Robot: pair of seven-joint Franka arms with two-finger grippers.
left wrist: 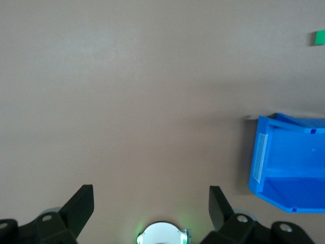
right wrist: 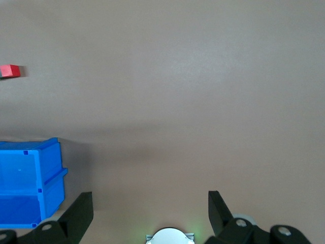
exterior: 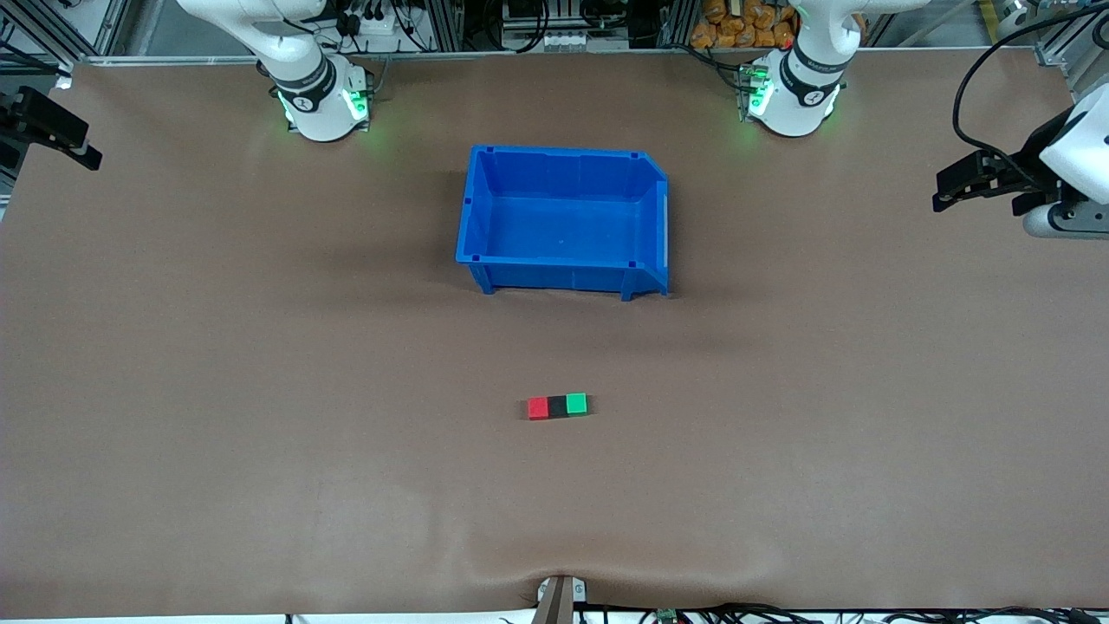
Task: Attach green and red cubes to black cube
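Observation:
The red cube (exterior: 538, 407), the black cube (exterior: 556, 406) and the green cube (exterior: 576, 404) lie in one touching row on the brown table, with the black cube in the middle. The row lies nearer the front camera than the blue bin. My left gripper (exterior: 979, 186) is open and empty, up in the air over the left arm's end of the table. My right gripper (exterior: 61, 130) is open and empty over the right arm's end. The left wrist view shows the open left gripper (left wrist: 151, 203) and the green cube (left wrist: 319, 37). The right wrist view shows the open right gripper (right wrist: 150, 208) and the red cube (right wrist: 10, 70).
An empty blue bin (exterior: 563, 154) stands mid-table between the two arm bases and the cubes. It also shows in the left wrist view (left wrist: 264, 152) and in the right wrist view (right wrist: 30, 147). Cables and a clamp (exterior: 559, 598) sit at the table's near edge.

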